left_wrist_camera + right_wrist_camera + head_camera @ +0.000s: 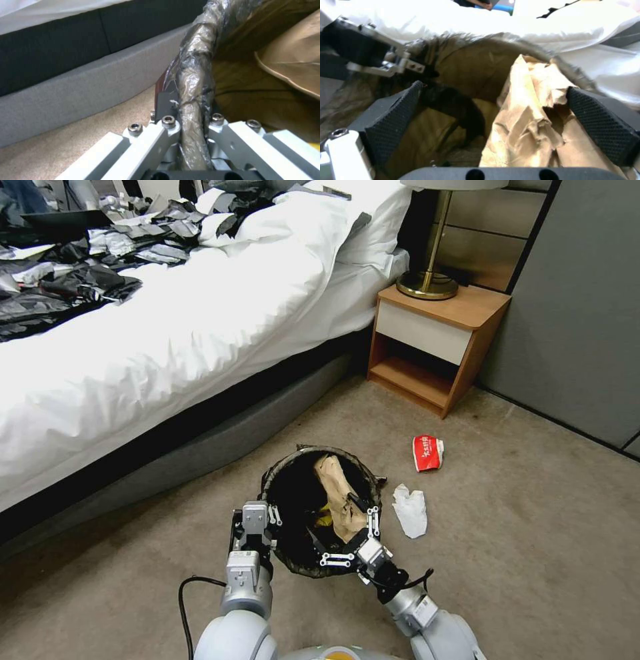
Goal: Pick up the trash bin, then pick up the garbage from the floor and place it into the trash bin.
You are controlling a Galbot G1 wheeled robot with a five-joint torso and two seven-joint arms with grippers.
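Left hand (256, 515) pinching the trash bin's (288, 560) lined rim to steady it, right hand (352, 533) spread over the brown paper bag (337, 493) poking out.

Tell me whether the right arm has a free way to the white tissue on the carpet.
Probably yes. The right pincer hangs open over the trash bin, the brown paper bag loose between its pads. The white tissue lies just beside the bin on that arm's side, on bare carpet.
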